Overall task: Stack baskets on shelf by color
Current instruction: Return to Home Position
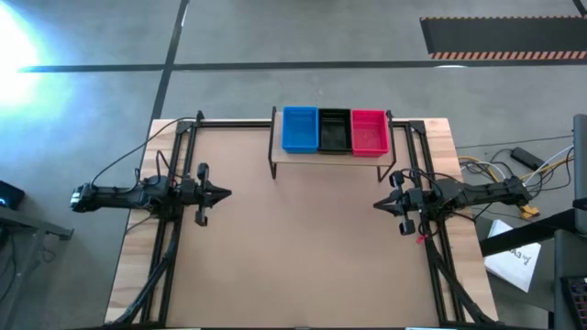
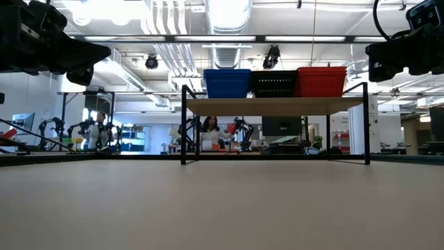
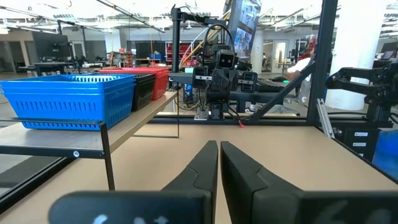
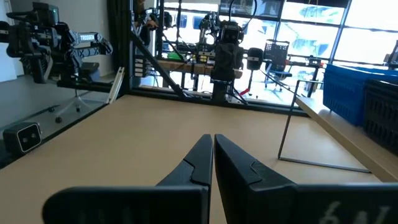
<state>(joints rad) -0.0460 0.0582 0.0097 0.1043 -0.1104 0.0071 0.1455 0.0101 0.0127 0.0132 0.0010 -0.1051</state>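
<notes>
The shelf [image 1: 303, 158], a light wood plank on thin black legs, stands at the table's far middle. On it rest a blue basket stack [image 1: 300, 128], a black one [image 1: 334, 130] and a red one [image 1: 369, 132], side by side on their bottoms; they also show in the low view [image 2: 227, 83]. My left gripper [image 1: 226, 192] is shut and empty above the table's left side. My right gripper [image 1: 378, 203] is shut and empty above the right side. Both point toward the table's middle.
Black metal frame rails [image 1: 174, 229] run along the table's left and right sides under the arms. Bare tabletop [image 1: 303, 247] lies between the grippers and the near edge. Cables and papers [image 1: 514, 261] lie off the table's right. People sit in the room behind [image 2: 208, 132].
</notes>
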